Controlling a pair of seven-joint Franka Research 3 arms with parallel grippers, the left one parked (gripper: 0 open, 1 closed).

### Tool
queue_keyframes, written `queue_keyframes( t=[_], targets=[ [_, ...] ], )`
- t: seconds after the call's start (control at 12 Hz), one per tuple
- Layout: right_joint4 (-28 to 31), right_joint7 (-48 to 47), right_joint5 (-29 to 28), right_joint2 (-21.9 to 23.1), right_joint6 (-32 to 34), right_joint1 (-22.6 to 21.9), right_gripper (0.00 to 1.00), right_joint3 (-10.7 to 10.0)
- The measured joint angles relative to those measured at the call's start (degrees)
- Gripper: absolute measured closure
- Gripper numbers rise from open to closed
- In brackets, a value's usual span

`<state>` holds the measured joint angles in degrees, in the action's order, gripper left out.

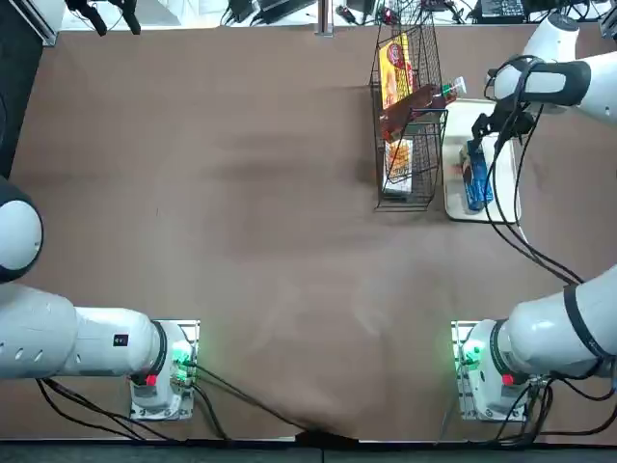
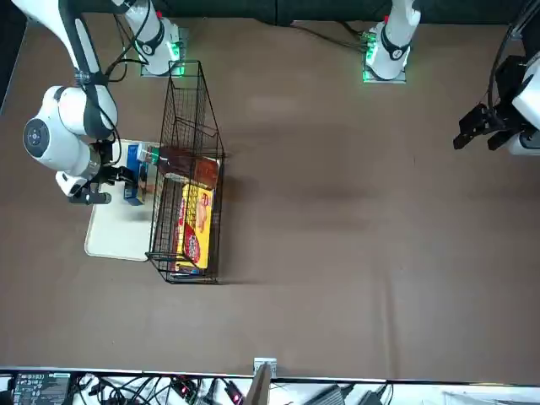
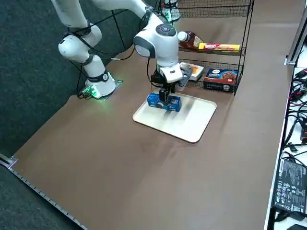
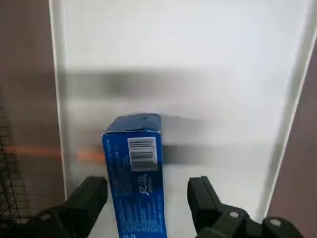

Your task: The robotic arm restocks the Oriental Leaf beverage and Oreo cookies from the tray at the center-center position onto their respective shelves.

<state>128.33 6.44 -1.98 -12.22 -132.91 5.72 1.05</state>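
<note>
The blue Oreo cookies packet (image 4: 136, 168) lies on the white tray (image 3: 192, 124), near the tray's edge on the shelves' side. My right gripper (image 4: 146, 196) hangs just above it, open, one finger on each side of the packet and neither touching it. The same packet (image 3: 164, 102) and gripper (image 3: 166, 94) show in the right side view, and again from overhead as packet (image 1: 474, 176) and gripper (image 1: 494, 125). The Oriental Leaf beverage (image 3: 192, 40) lies on its side on an upper tier of the dark wire shelves (image 1: 405, 116), its white cap poking out towards the tray.
The shelves (image 2: 187, 177) stand right beside the tray (image 2: 114, 232). A yellow-and-red box (image 3: 218, 46) lies on the bottle's tier, and more boxes (image 3: 220, 76) sit on the tier below. Black cables (image 1: 516, 217) trail from my wrist down to the arm.
</note>
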Motion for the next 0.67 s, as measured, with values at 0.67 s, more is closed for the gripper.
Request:
queue_keyframes(
  t=[0.67],
  targets=[
    [0.81, 0.18, 0.0, -0.84, -0.64, -0.83, 0.0, 0.4]
  ],
)
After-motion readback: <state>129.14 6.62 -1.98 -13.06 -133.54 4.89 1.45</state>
